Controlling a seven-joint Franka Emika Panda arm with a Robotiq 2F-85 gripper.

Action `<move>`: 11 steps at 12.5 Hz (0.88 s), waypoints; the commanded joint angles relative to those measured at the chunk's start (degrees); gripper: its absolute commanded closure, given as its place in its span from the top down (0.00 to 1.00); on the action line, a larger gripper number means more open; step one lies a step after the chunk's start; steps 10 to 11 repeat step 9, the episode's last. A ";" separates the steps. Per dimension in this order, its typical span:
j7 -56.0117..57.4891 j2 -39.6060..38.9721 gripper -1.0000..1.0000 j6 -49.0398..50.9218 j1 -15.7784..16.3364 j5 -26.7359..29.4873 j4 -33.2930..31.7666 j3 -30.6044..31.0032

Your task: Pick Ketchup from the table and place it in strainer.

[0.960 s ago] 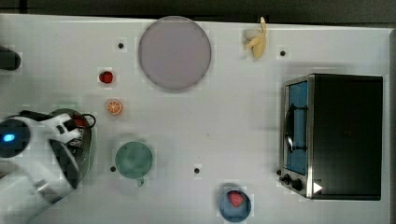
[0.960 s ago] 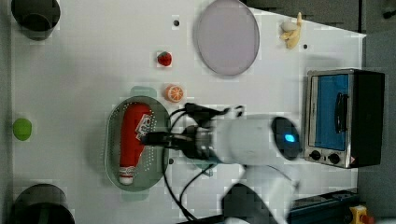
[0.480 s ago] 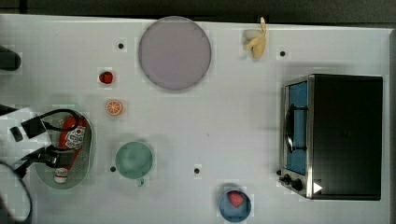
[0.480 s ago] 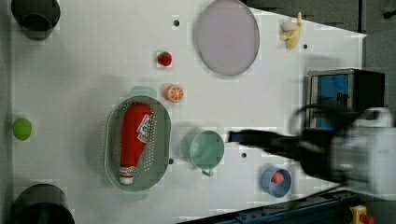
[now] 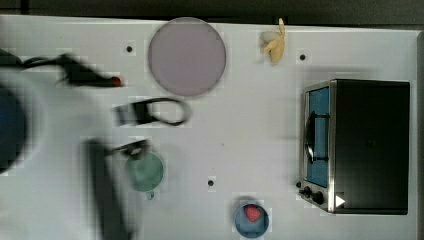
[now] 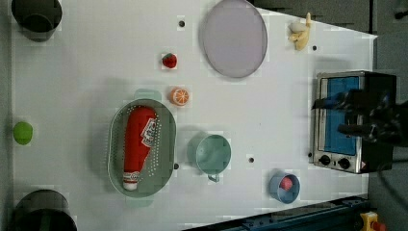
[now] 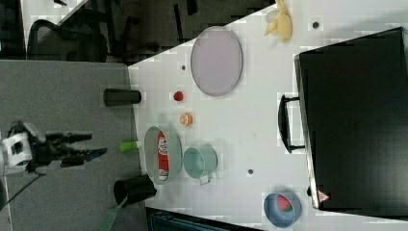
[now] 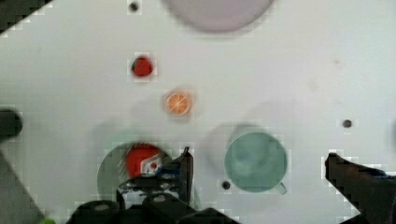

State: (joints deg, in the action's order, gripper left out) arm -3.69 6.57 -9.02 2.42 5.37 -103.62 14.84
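Note:
The Ketchup (image 6: 139, 144), a red squeeze bottle with a white label, lies lengthwise inside the strainer (image 6: 115, 144), a pale green oval basket with a dotted bottom. In the right view the Ketchup (image 7: 162, 156) rests in the strainer (image 7: 149, 154) near the table's edge. My gripper (image 7: 97, 144) hangs well away from both, open, with nothing between its fingers. It is a dark blur in the left view, where the gripper (image 6: 327, 116) overlaps the oven. Past my spread gripper (image 8: 257, 156), the wrist view looks down on the Ketchup (image 8: 142, 161) far below.
A green cup (image 6: 213, 154) stands beside the strainer. An orange slice (image 6: 180, 96) and a small red fruit (image 6: 169, 60) lie beyond it, then a grey-lilac plate (image 6: 234, 37). A toaster oven (image 6: 353, 120), a blue bowl (image 6: 284, 186) and a banana (image 6: 299, 36) are farther off.
My arm has risen from the strainer and now stands high above it. The Ketchup stays lying in the strainer, unmoved.

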 commanded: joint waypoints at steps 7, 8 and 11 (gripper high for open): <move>3.51 -0.13 1.00 2.56 -4.77 -4.46 0.47 -15.26; 3.47 -0.13 1.00 2.69 -4.75 -5.14 0.43 -15.24; 3.48 -0.15 1.00 2.69 -4.74 -5.21 0.41 -15.24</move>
